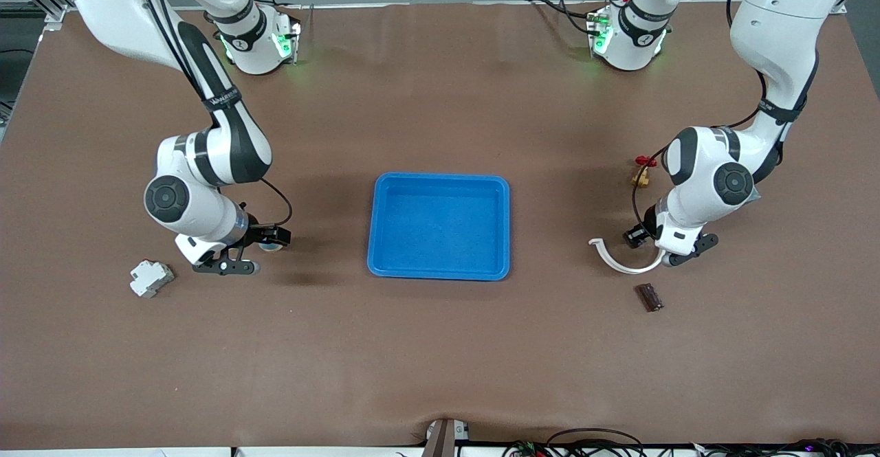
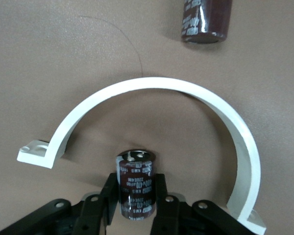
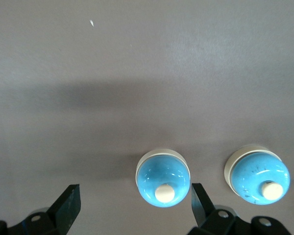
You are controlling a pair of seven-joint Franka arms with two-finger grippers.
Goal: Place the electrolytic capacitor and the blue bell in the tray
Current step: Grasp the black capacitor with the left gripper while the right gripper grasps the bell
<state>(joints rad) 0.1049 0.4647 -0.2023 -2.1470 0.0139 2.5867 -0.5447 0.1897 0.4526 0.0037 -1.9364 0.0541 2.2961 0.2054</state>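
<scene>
My left gripper is low at the table, my right one higher above it. My left gripper [image 2: 135, 196] pinches a capacitor [image 2: 135, 183], a dark brown glossy cylinder with pale print down its side and a silvery end cap, held between the black fingers [image 2: 111, 193]. Just ahead of those fingers a white clamp [image 2: 152, 84] curves in a half ring around the held part, a flat tab at each end. A second capacitor [image 2: 206, 20] lies past the ring, apart from it.

My right gripper [image 3: 135, 203] is spread wide, one blue bell [image 3: 163, 179] between the finger tips: a shiny blue dome on a white base with a cream button on top. A second bell [image 3: 258, 175] of the same look sits just outside one finger.

The tray [image 1: 385, 264], bright blue and shallow, lies between my two grippers, well apart from each
</scene>
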